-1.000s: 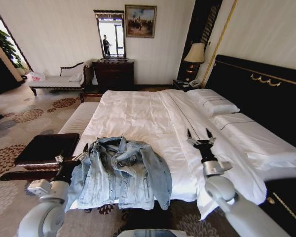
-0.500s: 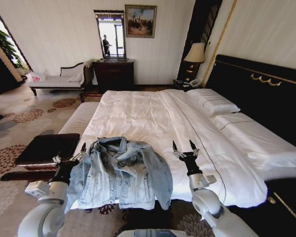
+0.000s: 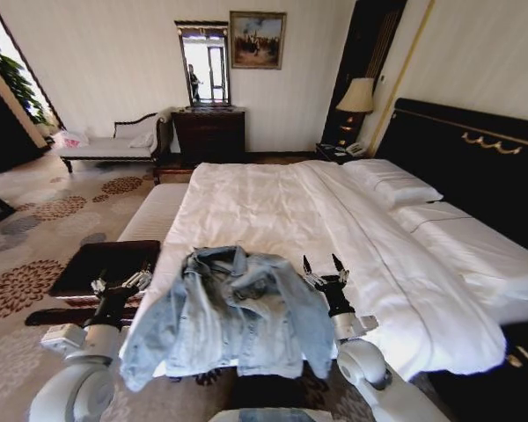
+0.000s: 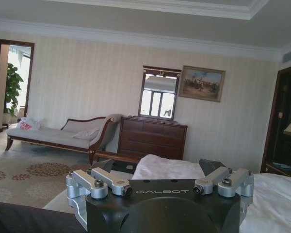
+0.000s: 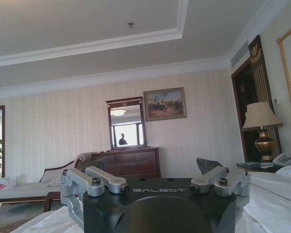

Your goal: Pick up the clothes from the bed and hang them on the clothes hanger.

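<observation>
The denim jacket [image 3: 238, 321] is lying spread out, front side up, on the near end of the bed [image 3: 273, 207], with its collar pointing toward the middle of the white quilt and its lower hem and one sleeve hanging over the side edge closest to the robot. The bed is stretching across in front of the camera, its white pillows [image 3: 392, 185] sitting against the tall black headboard [image 3: 471, 158] on the right side of the head view.

The left gripper [image 3: 119, 283] is hovering just beside the jacket's left shoulder, at the left edge of the bed, above a dark bench [image 3: 106, 264] standing on the patterned carpet. Its fingers are standing apart and gripping nothing. The right gripper [image 3: 324, 268] is hovering just beside the jacket's right shoulder, over the white quilt, with its two dark fingers spread open and pointing across the bed, also holding nothing. Neither gripper is touching the cloth.

Both wrist views are looking level across the room toward the far wall, where a dark wooden dresser [image 4: 151, 138] is standing under a mirror [image 4: 157, 92] and a framed painting [image 4: 201, 83]. A white-cushioned chaise [image 4: 60, 136] is sitting to the left of the dresser, and a lamp [image 5: 259, 128] is standing near the headboard.
</observation>
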Available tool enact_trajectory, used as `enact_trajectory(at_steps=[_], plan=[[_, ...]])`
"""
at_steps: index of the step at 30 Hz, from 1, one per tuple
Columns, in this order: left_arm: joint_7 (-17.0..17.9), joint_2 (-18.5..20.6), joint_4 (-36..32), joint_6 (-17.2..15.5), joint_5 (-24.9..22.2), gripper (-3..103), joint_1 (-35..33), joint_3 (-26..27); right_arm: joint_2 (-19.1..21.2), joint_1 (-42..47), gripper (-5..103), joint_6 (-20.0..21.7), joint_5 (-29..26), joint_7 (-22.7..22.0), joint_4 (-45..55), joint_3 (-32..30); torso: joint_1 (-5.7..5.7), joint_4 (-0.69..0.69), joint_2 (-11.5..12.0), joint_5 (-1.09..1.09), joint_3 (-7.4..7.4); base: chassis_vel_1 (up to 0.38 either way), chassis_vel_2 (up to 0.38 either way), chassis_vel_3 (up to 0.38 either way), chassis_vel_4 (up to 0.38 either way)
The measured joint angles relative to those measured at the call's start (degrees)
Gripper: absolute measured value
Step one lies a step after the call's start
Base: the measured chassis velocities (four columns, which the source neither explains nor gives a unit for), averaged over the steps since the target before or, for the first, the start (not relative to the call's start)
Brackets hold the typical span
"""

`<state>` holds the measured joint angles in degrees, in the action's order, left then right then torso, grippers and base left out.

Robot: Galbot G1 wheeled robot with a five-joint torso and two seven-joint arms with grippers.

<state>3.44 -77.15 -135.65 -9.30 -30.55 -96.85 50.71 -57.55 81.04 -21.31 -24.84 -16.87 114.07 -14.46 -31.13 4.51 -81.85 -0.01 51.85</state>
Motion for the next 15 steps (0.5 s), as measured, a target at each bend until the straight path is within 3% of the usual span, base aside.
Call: enact_trajectory(at_steps=[7,12,15], plan=[[0.07,-0.63,0.19,0.25,0.60,100,-0.26,0.07,-0.15,-0.64,100,-0.60,0.77,-0.43,-1.25,0.31,-0.04,0.00,0.01,-0.04,0.01,-0.021,0.333,0.040,-0.343],[0.46,-1.35,0.63,0.34,1.13,100,-0.43,0.20,0.18,-2.49,100,-0.58,1.56,-1.73,-2.54,2.47,-0.10,0.00,0.04,0.04,0.04,-0.073,0.114,0.109,-0.081],[0.81,-1.90,1.10,0.33,1.58,100,-0.61,0.57,1.76,-6.40,100,-0.43,-0.28,-2.91,-4.18,7.14,-0.07,0.03,0.04,0.06,0.03,-0.104,-0.036,0.066,0.024]])
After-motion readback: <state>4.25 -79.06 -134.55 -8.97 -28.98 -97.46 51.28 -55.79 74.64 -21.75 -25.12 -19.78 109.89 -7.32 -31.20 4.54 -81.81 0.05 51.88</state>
